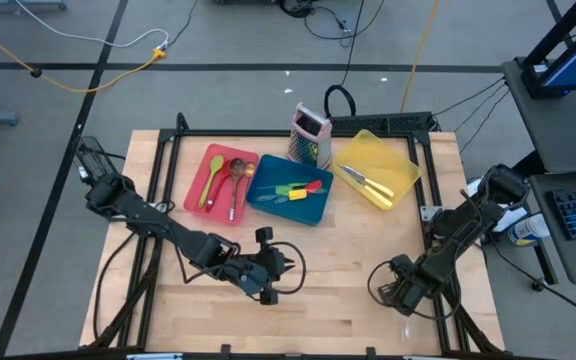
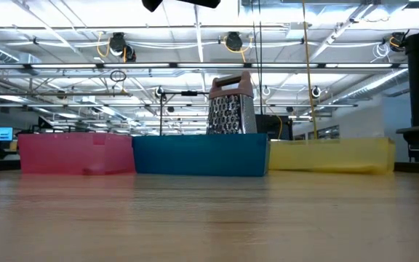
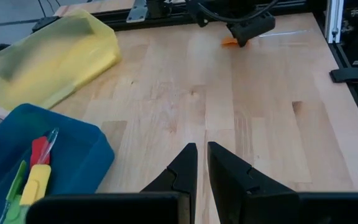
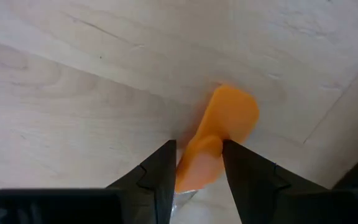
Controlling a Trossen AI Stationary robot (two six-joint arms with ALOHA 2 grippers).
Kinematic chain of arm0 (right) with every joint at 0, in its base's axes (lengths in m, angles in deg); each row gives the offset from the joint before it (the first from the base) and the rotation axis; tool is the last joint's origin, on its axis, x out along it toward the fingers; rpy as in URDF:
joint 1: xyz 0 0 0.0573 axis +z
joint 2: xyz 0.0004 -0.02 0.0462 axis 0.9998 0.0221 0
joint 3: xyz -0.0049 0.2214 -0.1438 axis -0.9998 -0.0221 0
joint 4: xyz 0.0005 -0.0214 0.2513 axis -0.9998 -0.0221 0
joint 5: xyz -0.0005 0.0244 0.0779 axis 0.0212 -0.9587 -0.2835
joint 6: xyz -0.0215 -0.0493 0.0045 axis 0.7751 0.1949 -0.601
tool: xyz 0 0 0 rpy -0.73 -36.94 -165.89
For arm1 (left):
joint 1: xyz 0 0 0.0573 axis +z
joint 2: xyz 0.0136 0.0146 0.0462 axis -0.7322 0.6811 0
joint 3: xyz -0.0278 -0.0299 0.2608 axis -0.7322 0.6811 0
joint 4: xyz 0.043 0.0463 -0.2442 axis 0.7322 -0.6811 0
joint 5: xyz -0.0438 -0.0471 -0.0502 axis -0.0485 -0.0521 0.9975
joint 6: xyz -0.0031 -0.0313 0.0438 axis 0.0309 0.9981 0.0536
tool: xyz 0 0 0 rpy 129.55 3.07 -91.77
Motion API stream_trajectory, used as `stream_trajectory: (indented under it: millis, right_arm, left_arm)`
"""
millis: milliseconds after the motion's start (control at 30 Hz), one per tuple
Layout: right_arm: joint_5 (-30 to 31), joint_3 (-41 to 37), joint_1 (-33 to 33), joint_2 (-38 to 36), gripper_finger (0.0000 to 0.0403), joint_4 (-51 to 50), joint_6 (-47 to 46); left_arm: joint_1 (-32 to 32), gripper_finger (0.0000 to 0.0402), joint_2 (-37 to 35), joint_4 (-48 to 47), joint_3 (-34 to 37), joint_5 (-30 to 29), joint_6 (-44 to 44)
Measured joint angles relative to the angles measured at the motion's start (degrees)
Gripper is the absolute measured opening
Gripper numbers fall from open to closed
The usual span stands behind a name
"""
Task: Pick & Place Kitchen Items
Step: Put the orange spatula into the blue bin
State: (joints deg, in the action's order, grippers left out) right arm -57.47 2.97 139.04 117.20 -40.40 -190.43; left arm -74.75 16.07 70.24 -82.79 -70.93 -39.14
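Your right gripper (image 4: 196, 163) is closing on the orange spatula (image 4: 219, 134) at the table's near right; it may slip. Left gripper (image 3: 202, 163) waits, fingers narrow.

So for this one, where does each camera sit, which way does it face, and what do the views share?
High: overhead, straight down on the table; both arms show.
Low: table height, facing the red tray, blue tray, yellow tray and box grater; a bit of the left gripper shows at the top edge.
Left wrist: over the left gripper, nearly shut, facing the right gripper.
Right wrist: straight down; right gripper straddles the orange spatula.
Shared: spatula, both wrist views.
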Motion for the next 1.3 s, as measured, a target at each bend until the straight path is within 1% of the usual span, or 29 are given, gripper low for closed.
stream_trajectory:
  millis: [67, 133, 300, 333, 433, 567, 600, 733, 833, 933, 1000, 1067, 1167, 1233, 1300]
  right_arm:
    - [0.02, 0.0, 0.0, 0.04, 0.0117, -1.48, 1.31]
    - [-0.02, -0.05, 0.0, 0.15, 0.0096, -3.07, 1.72]
    - [0.02, -0.07, 0.04, 0.15, 0.0025, -4.27, 6.17]
    - [0.09, -0.07, 0.04, 0.15, 0.002, -4.06, 7.62]
    - [1.46, -0.02, 0.07, 0.15, 0.002, -3.63, 11.1]
    - [2.36, 1.32, -0.88, -0.89, 0.0029, -3.74, 15.24]
    - [3.99, 1.73, -1.12, -1.36, 0.0028, -4.08, 16.7]
    - [15.31, 4.96, -2.83, -4.14, 0.0021, -5.79, 23.94]
    - [21.83, 6.5, -4.06, -7.35, 0.0021, -6.51, 30.89]
    - [32.47, 7.32, -6.32, -10.65, 0.0027, -3.87, 38.78]
    - [39.4, 7.29, -8.39, -12.46, 0.0028, -1.9, 45.99]
    - [45.5, 7.19, -10.89, -13.65, 0.0028, 3.14, 54.5]
    - [54.24, 7.21, -15.62, -14.24, 0.0027, 14.24, 69.4]
    - [57.38, 7.21, -18.97, -13.67, 0.0028, 24.17, 82.27]
    - [57.76, 7.21, -22.24, -12.22, 0.0029, 34.99, 96.66]
  left_arm:
    - [-0.01, 0.0042, 0.0, 0.0, 0.0, 0.0, 0.57]
    - [-0.18, 0.0042, 0.0, -0.01, 0.0, 0.0, 1.37]
    - [-1.01, 0.0042, 0.0, -0.02, 0.0, 0.0, 2.37]
    - [-1.19, 0.0042, 0.0, -0.02, 0.0, 0.0, 2.63]
    - [-1.76, 0.0042, 0.0, -0.02, 0.0, 0.0, 2.92]
    - [-2.32, 0.0042, 0.0, -0.02, 0.0, -0.02, 3.73]
    - [-2.46, 0.0042, 0.0, -0.02, 0.0, -0.02, 4.04]
    - [-2.51, 0.0042, 0.0, 0.0, 0.02, -0.02, 4.69]
    - [-2.51, 0.0042, 0.0, 0.0, 0.02, -0.08, 6.04]
    - [-2.51, 0.0042, 0.0, 0.04, 0.02, -0.14, 6.62]
    - [-2.51, 0.0042, 0.0, 0.05, 0.02, -0.17, 7.65]
    - [-2.51, 0.0042, 0.0, 0.09, 0.02, -0.18, 7.89]
    - [-2.51, 0.0042, 0.0, 0.15, 0.02, -0.2, 8.96]
    - [-2.51, 0.0042, 0.0, 0.13, 0.02, -0.2, 9.41]
    - [-2.51, 0.0042, 0.0, 0.17, 0.02, -0.2, 9.51]
